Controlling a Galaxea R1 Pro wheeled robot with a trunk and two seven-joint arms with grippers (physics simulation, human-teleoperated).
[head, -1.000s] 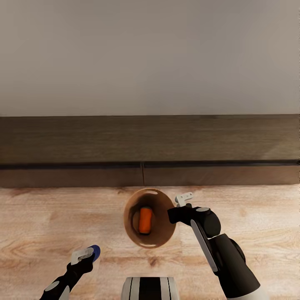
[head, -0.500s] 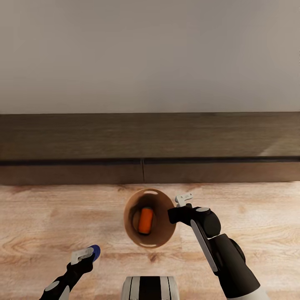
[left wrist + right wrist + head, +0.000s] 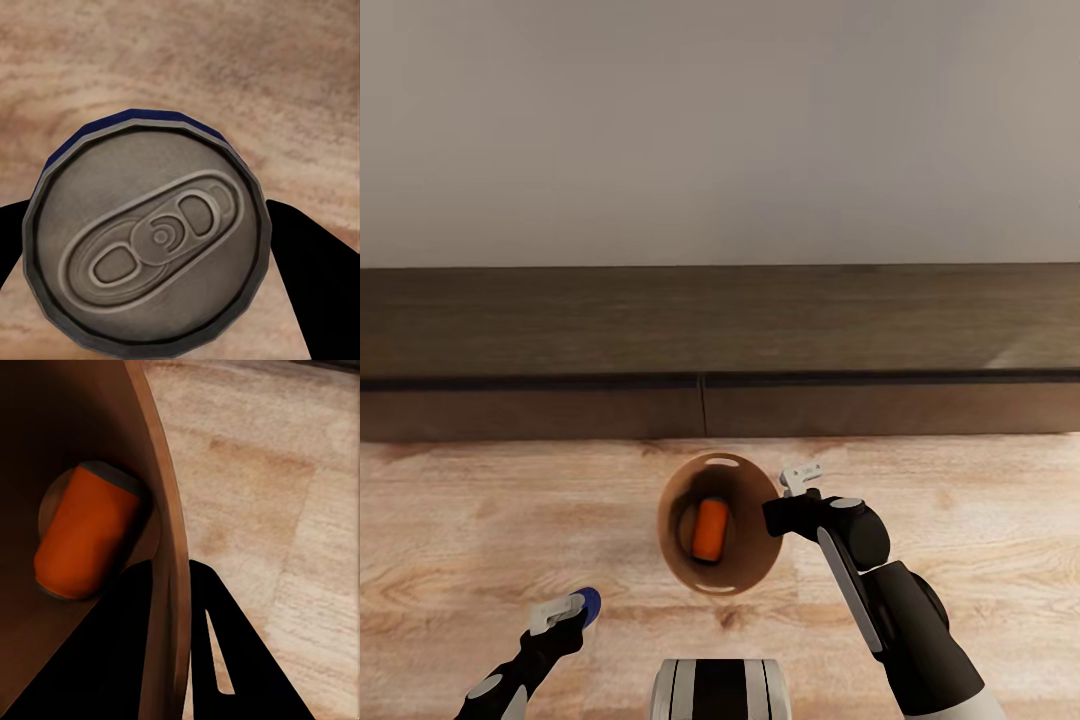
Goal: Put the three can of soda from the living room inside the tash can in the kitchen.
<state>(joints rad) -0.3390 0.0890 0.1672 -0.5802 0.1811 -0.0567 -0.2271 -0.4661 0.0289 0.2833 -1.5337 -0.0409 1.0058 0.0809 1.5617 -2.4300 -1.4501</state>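
Right gripper [image 3: 792,492] is clamping the tash can [image 3: 745,575] by its rim: in the right wrist view one dark finger [image 3: 112,660] is sitting inside the brown wall and the other outside it, closed down on the wall between them. The bin is hanging over the light wood plank floor [image 3: 980,500], in front of the long dark wood cabinet [image 3: 560,340], roughly in line with the seam between its two lower fronts. The oval handle slot is showing at the rim on the cabinet side.

One orange can [image 3: 709,528] is lying on its side at the bottom of the bin, grey top pointing toward the cabinet. In the right wrist view the same orange can [image 3: 86,536] is resting roughly in the middle of the bin's round bottom.

Left gripper [image 3: 565,606] is gripping the blue can [image 3: 590,604], low over the floor and well to the left of the bin. From the left wrist view, the blue can [image 3: 150,240] is showing its grey top and pull tab face-on, with a dark finger [image 3: 315,277] pressed against each side, so the fingers are opened only as far as the can's width.
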